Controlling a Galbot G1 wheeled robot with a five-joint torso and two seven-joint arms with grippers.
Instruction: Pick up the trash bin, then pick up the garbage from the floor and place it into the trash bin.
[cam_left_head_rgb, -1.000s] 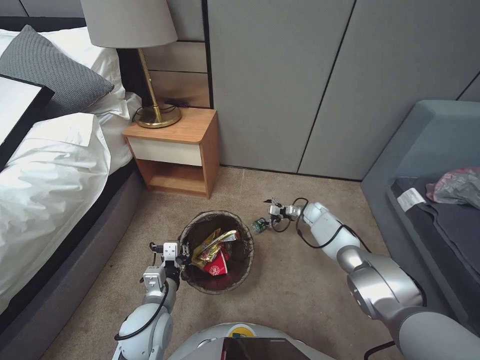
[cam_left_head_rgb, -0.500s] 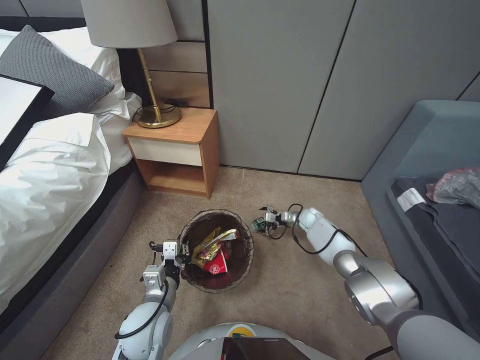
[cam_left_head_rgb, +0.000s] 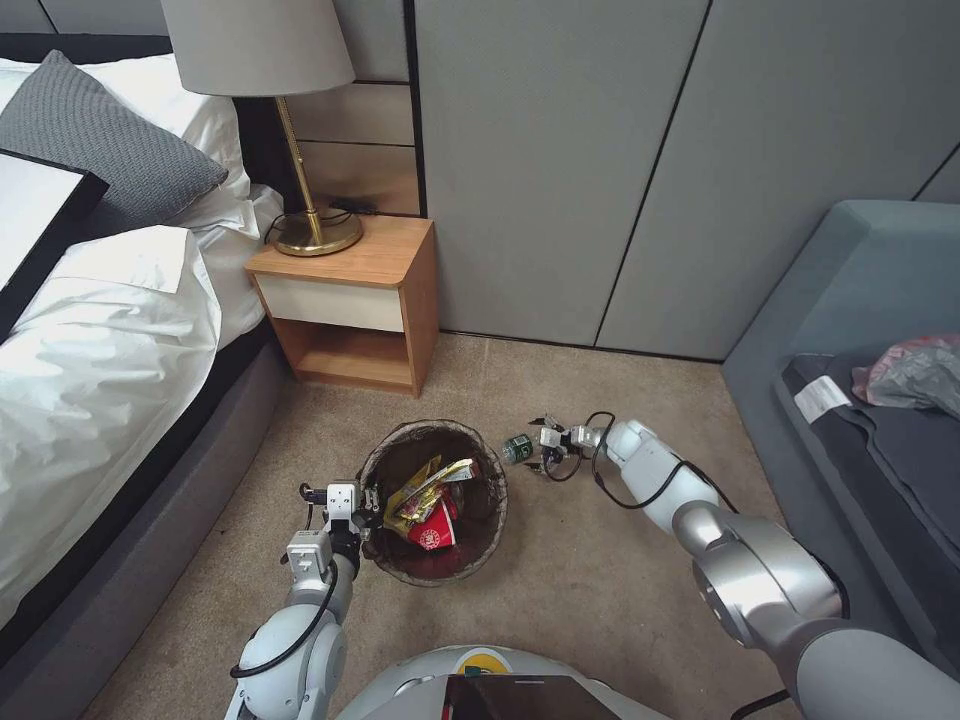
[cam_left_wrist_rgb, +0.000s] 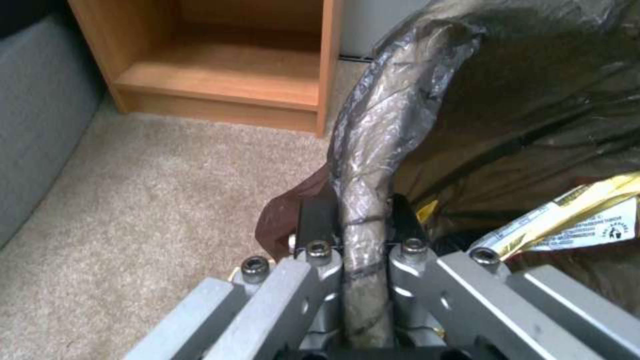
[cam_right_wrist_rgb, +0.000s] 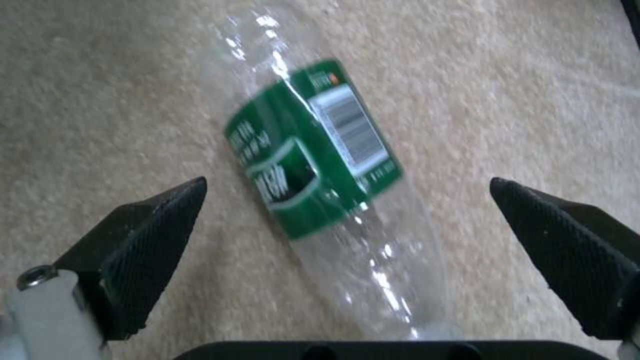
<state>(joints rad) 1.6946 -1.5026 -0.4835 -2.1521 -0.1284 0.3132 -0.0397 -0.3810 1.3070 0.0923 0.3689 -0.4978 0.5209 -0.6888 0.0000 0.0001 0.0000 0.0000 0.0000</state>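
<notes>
The trash bin (cam_left_head_rgb: 430, 428), lined with a dark bag, stands on the carpet and holds yellow wrappers (cam_left_head_rgb: 425, 485) and a red-and-white cup (cam_left_head_rgb: 435, 525). My left gripper (cam_left_head_rgb: 352, 503) is shut on the bin's near-left rim; the left wrist view shows its fingers (cam_left_wrist_rgb: 317, 225) pinching the bag-covered rim (cam_left_wrist_rgb: 380, 125). A clear plastic bottle with a green label (cam_left_head_rgb: 517, 448) lies on the floor just right of the bin. My right gripper (cam_left_head_rgb: 545, 450) hovers at the bottle, open. In the right wrist view the bottle (cam_right_wrist_rgb: 313, 150) lies between the spread fingertips (cam_right_wrist_rgb: 153, 235), untouched.
A wooden nightstand (cam_left_head_rgb: 350, 300) with a brass lamp (cam_left_head_rgb: 310, 235) stands behind the bin, against the grey wall. The bed (cam_left_head_rgb: 100, 350) runs along the left. A blue-grey sofa (cam_left_head_rgb: 860, 300) borders the right. Open carpet (cam_left_head_rgb: 580, 570) lies in front.
My right gripper has come down toward the bottle on the floor. The left gripper, the bin and the bottle have stayed put.
</notes>
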